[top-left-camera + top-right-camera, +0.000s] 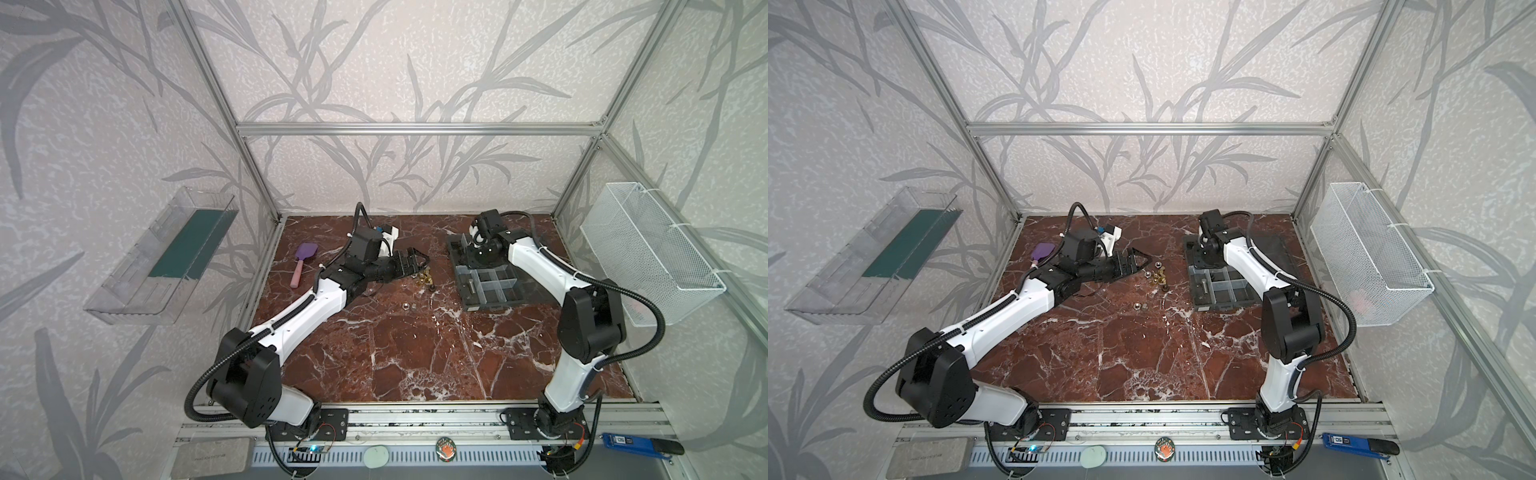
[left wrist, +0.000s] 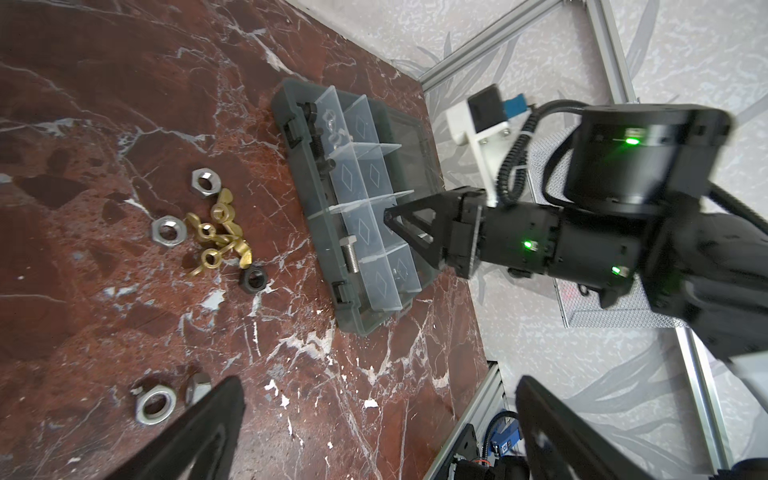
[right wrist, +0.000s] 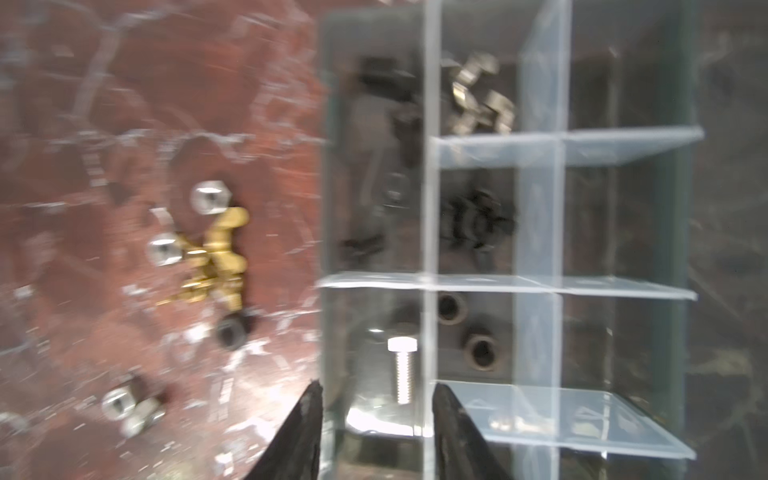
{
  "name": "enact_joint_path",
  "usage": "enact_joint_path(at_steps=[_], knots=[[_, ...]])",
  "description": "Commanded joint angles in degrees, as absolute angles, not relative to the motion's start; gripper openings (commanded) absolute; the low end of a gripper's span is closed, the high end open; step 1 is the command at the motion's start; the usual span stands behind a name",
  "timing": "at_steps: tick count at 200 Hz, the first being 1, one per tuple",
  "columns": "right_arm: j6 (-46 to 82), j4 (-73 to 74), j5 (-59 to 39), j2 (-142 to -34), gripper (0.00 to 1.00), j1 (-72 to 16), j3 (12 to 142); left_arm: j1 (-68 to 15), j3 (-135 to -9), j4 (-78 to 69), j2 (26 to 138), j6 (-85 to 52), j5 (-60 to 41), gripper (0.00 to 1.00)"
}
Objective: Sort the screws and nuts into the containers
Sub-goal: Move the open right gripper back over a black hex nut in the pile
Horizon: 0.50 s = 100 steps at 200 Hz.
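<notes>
My right gripper (image 3: 376, 390) hangs part-open and empty over the box (image 2: 357, 320) near the counter's (image 1: 415, 353) back right corner. The silver screw (image 3: 402, 370) lies in its front left compartment (image 3: 361, 311), so that drop looks done. The left gripper (image 2: 378, 382) gapes wide, empty, beside loose nuts (image 2: 216, 241) mid-counter, placed for the next pick.

Left arm (image 1: 303, 316) is pointing toward one o'clock, left pincer (image 1: 417, 262) gaping wide; right arm (image 1: 536, 266) is leaning toward eleven o'clock, right pincer (image 3: 378, 388) aiming down, jaws parted.
</notes>
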State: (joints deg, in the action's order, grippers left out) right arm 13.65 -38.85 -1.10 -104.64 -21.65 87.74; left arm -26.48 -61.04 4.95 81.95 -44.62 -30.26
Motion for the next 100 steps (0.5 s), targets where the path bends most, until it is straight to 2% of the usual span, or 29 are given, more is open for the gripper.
enact_joint_path(at_steps=[1, 44, 100], knots=[[14.45, -40.95, -0.13, -105.13, 0.44, -25.91, 89.25, -24.47, -57.99, 3.15, 79.24, -46.39, -31.78, 0.99], [16.61, -41.56, 0.08, -112.54, 0.45, -31.89, 94.01, -22.14, -53.34, 3.75, 74.97, -45.79, -33.12, 0.99], [15.69, -43.28, 1.31, -122.94, 0.49, -32.96, 100.17, -20.8, -50.73, 3.64, 71.73, -45.88, -34.41, 0.99]])
